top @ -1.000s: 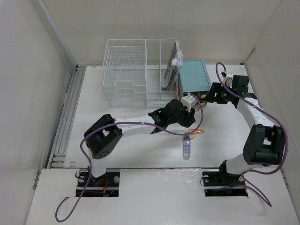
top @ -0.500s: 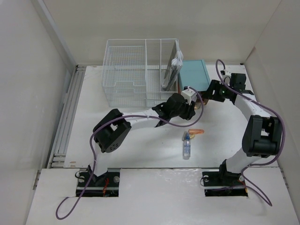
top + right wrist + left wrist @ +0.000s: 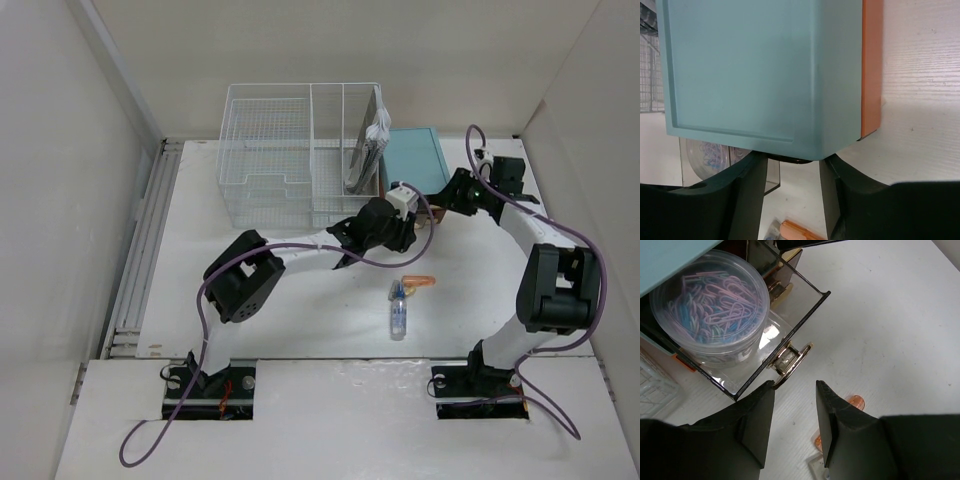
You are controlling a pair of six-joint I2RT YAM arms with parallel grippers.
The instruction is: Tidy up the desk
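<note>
White desk (image 3: 190,240), far edge | my left gripper (image 3: 795,387) gapes empty before smoky plastic drawer (image 3: 790,315) | right gripper (image 3: 792,159) closed on teal box (image 3: 750,70).

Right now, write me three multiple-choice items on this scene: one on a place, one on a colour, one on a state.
1. What colour is the flat-topped box of drawers? A teal; B red; C black.
2. Where is the clear round plastic tub of pastel paper clips? A on the box's top; B in the pulled-out smoky see-through drawer; C beneath the box.
3. How is the left gripper, by the brass drawer handle? A shut on it; B open; C shut on the tub.
Answers: A, its top shows teal; B, drawer walls surround the tub; B, a gap shows between its fingers.
</note>
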